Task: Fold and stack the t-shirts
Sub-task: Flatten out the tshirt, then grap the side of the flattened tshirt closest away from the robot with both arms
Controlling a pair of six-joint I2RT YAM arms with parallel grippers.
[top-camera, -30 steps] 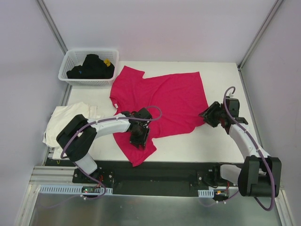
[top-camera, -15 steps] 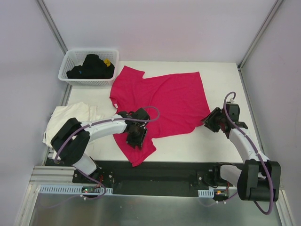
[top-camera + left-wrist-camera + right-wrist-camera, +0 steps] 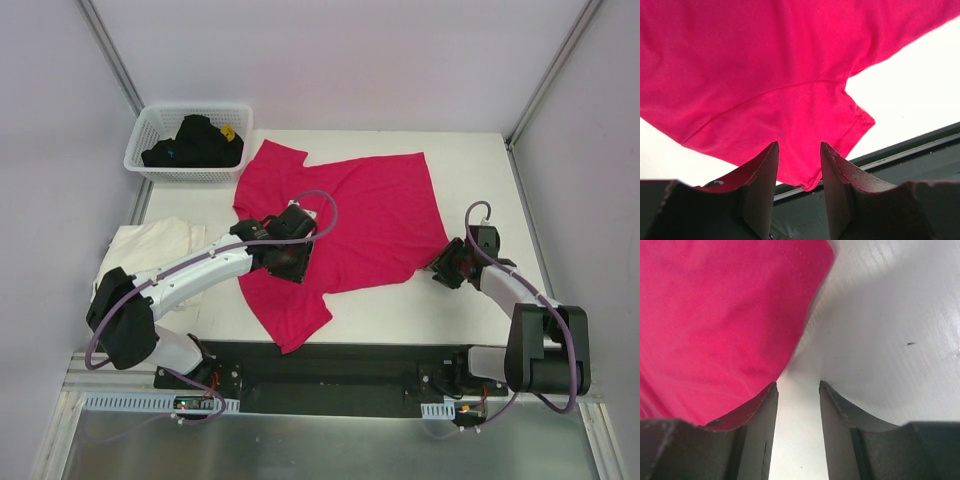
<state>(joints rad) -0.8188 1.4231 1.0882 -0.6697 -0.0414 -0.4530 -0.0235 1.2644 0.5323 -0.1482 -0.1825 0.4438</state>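
White tabletop (image 3: pixel 470 160) in a pale-walled booth: a bright magenta-red short-sleeved t-shirt (image 3: pixel 370 215) lies spread flat. The left gripper (image 3: pixel 799 147) is poised over its near-left part with fingers apart, clamping nothing, one sleeve just past the tips. The right gripper (image 3: pixel 797 385) sits low at the shirt's near-right corner, fingers parted over bare table, the cloth edge beside one finger. A crumpled cream-white t-shirt (image 3: pixel 140 250) lies well left of the left gripper, and a white plastic lattice basket (image 3: pixel 145 165) of dark clothes stands beyond.
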